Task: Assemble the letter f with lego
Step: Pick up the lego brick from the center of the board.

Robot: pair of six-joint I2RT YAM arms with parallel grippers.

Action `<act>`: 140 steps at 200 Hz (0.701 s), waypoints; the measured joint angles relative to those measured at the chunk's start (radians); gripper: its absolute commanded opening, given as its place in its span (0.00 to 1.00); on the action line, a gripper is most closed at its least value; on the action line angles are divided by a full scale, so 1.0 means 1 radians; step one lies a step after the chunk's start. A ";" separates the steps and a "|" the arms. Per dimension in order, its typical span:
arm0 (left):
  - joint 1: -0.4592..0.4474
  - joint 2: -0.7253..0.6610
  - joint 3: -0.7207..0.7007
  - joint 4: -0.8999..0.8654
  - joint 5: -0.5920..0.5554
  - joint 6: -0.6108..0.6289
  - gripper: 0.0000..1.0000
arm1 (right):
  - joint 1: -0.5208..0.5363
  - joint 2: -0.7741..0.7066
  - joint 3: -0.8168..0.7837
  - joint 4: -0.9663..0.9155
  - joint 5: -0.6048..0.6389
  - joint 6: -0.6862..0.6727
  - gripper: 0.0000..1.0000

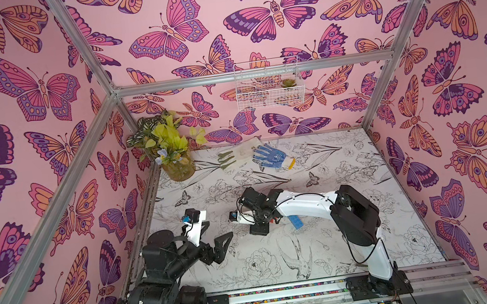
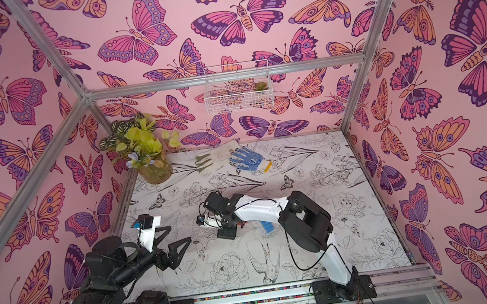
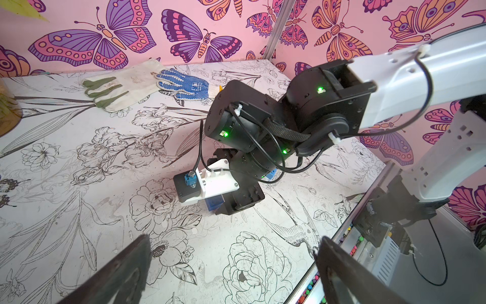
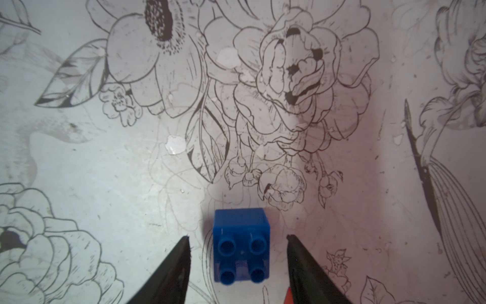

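Short brick [image 4: 241, 247] on tabletop [image 4: 79, 158], lower centre of frame, between right end effector [image 4: 238, 237] fingers [image 4: 171, 271], touching neither. Long brick [image 1: 295, 222] just right of end effector in top view.

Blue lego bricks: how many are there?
2. A short blue plastic brick sits inside the open right pincer; a long blue plastic brick lies by the right arm. Others may hide.

blue brick [image 1: 295, 222], seemingly under right arm [image 1: 305, 202]

My top views, high over the rail [image 1: 285, 294], looking down on the whole table [image 1: 362, 150], left wrist view, low, facing my right arm [image 3: 420, 68], right wrist view, close above the short blue brick [image 4: 240, 226], shared with the left wrist.
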 measured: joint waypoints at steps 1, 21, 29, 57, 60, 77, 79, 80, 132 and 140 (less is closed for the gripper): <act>0.000 0.000 0.000 0.000 0.000 0.000 0.99 | 0.000 0.001 0.000 0.000 0.000 0.000 0.59; 0.000 0.000 0.000 0.000 0.000 0.000 0.99 | -0.006 0.007 0.000 -0.010 -0.001 -0.003 0.57; 0.000 0.000 0.000 0.000 0.000 0.000 0.99 | -0.009 0.008 0.000 -0.014 -0.003 -0.005 0.56; 0.000 0.000 0.000 0.000 0.000 0.000 0.99 | -0.016 0.008 0.000 -0.023 -0.008 -0.010 0.50; 0.000 0.000 0.000 0.000 0.000 0.000 0.99 | -0.017 0.008 0.000 -0.023 -0.008 -0.010 0.50; 0.000 0.000 0.000 0.000 0.000 0.000 0.99 | -0.017 0.008 0.000 -0.026 -0.015 -0.014 0.47; 0.000 0.000 0.000 0.000 0.000 0.000 0.99 | -0.017 0.008 0.000 -0.026 -0.016 -0.014 0.47; 0.000 0.000 0.000 0.000 0.000 0.000 0.99 | -0.017 0.008 0.000 -0.026 -0.016 -0.014 0.47; 0.000 0.000 0.000 0.000 0.000 0.000 0.99 | -0.017 0.008 0.000 -0.027 -0.042 -0.018 0.43; 0.000 0.000 0.000 0.000 0.000 0.000 0.99 | -0.017 0.008 0.000 -0.028 -0.043 -0.018 0.42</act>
